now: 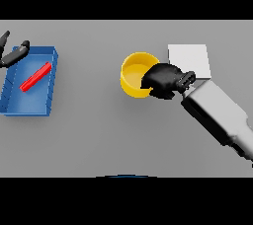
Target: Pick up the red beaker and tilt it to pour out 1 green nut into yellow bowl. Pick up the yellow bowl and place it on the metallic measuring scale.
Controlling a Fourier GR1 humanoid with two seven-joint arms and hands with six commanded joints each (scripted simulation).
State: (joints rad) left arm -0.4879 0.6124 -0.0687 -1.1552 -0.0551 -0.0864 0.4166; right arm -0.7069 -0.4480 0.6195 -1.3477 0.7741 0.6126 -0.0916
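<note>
My right hand (163,81) sits at the right side of the yellow bowl (136,73), its dark fingers curled against the rim and wall there, so I read it as clamped on the bowl, though I cannot see how far the fingers reach inside. The bowl stands upright on the grey counter (108,130), just left of the pale square plate I take for the metallic measuring scale (190,56); whether the two touch is hidden by the hand. I see no green nut in the part of the bowl that shows. I judge the bowl stiff, light and smooth-walled, likely to slip or tip if pinched by the rim on one side only, so a deeper hold across the wall would be safer before lifting. Far off at the left lies a blue tray (52,78) holding a slim red object (35,76) on a slant, which may be the red beaker on its side, though I cannot be sure. My left hand (12,54) shows at the tray's far left corner, fingers relaxed and spread, holding nothing. Nothing stands between bowl and scale.
</note>
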